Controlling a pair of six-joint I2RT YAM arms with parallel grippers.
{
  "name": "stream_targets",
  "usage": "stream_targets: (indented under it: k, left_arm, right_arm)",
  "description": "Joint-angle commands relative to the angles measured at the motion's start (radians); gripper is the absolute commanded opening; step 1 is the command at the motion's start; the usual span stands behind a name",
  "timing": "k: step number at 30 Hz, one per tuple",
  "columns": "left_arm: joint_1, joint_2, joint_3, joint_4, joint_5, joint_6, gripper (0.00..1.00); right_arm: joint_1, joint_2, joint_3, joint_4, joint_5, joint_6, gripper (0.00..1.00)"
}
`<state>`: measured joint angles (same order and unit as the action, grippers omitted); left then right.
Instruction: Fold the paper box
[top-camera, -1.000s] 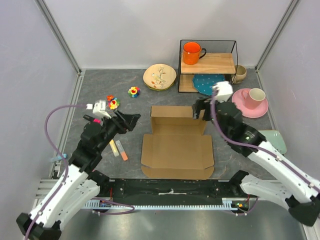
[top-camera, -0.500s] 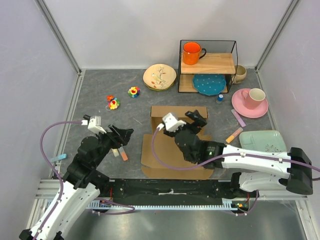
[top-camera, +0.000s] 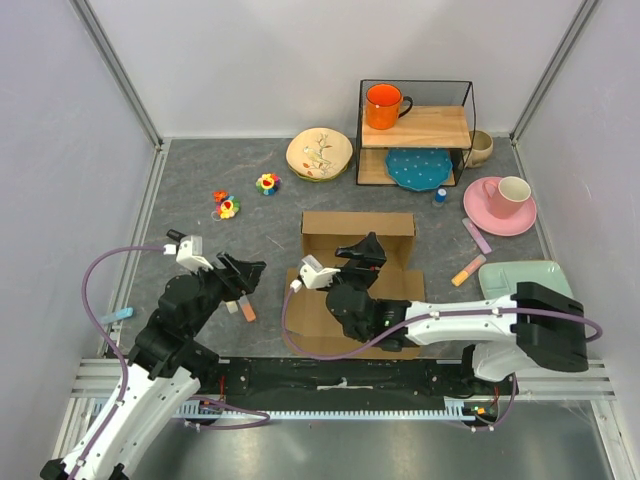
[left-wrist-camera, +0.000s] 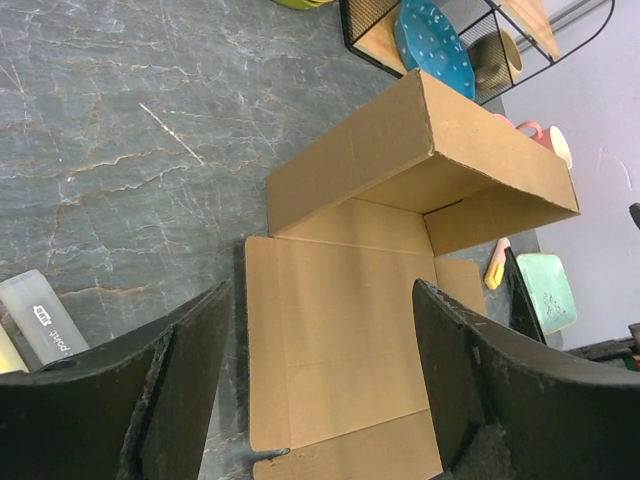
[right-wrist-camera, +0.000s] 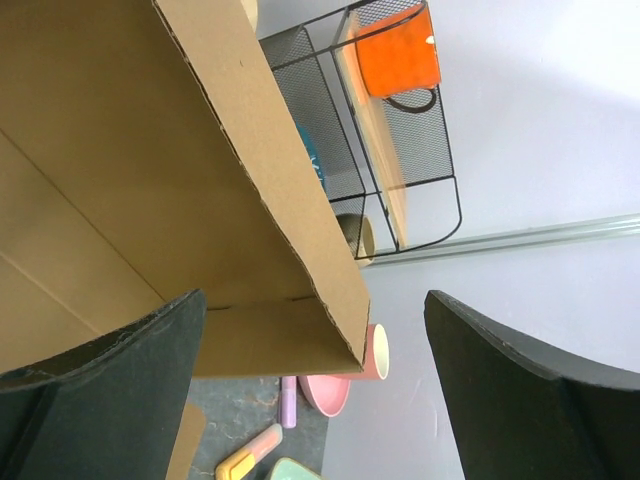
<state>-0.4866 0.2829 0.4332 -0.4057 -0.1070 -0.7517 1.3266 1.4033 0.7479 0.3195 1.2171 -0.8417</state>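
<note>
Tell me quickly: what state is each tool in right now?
Left tool: open, holding nothing.
Right tool: open, holding nothing, above the paper box.

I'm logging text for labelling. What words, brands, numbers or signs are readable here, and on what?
Paper box: plain brown, no print.
Pale marker, lower left of the left wrist view: dark label and small lettering, too blurred to read.
Orange mug: no lettering visible.
Nothing else shows text.

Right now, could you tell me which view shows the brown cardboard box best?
The left wrist view: the brown cardboard box shows its flat panel and raised walls almost whole. From the top, the right arm covers its middle; the right wrist sees one wall corner only.
</note>
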Motion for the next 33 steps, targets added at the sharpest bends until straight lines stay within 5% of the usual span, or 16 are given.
stream_targets:
  k: [1, 8, 15, 30, 33]
  left_arm:
    - [-0.001, -0.021, -0.008, -0.005, -0.036, -0.029, 0.80]
    - [-0.001, -0.056, -0.008, -0.018, -0.053, -0.029, 0.79]
    - [-0.001, -0.044, -0.013, -0.018, -0.051, -0.031, 0.79]
    - [-0.001, -0.047, 0.030, -0.028, -0.074, -0.028, 0.79]
    - [-0.001, -0.034, 0.074, -0.028, -0.091, -0.014, 0.80]
  right_arm:
    - [-0.029, 0.072, 0.014, 0.205, 0.047, -0.157, 0.98]
    - [-0.099, 0.149, 0.076, 0.225, 0.006, -0.171, 0.90]
    - [-0.147, 0.167, 0.123, 0.161, -0.050, -0.131, 0.54]
    - [-0.152, 0.140, 0.134, 0.187, -0.013, -0.187, 0.01]
    - [-0.135, 0.073, 0.149, 0.155, 0.004, -0.211, 0.00]
